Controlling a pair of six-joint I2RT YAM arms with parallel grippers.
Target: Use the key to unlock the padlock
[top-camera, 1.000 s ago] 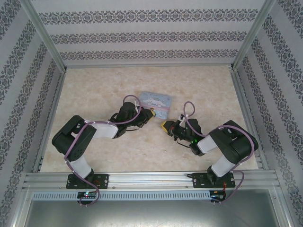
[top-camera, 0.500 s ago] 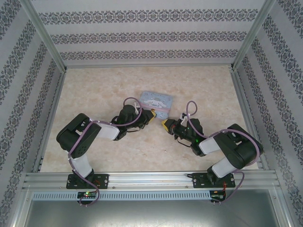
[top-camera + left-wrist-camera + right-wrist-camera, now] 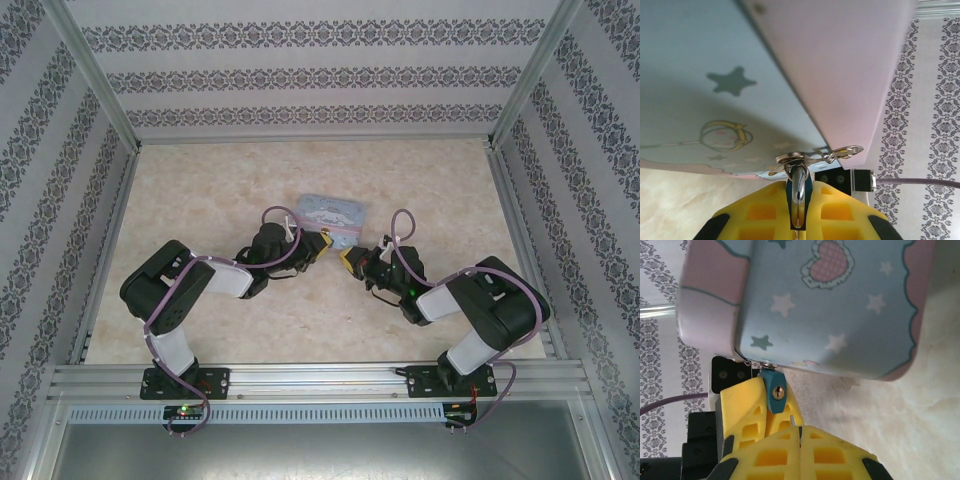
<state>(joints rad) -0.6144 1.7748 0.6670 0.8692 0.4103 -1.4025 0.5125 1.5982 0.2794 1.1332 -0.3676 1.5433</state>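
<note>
Left gripper [image 3: 323,244] was clamped on the padlock [image 3: 774,390], which hung from the clasp [image 3: 792,159] on the tin's [image 3: 840,305] near edge, mid-table; right gripper [image 3: 800,440], fingers pressed together on the key [image 3: 791,421], held its tip just beside the keyhole, not yet inserted.

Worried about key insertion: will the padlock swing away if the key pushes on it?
Probably not much: the left gripper pinches the padlock. Its shackle hangs from the hasp, so some wobble seems likely. The light-looking tin may slide.
</note>
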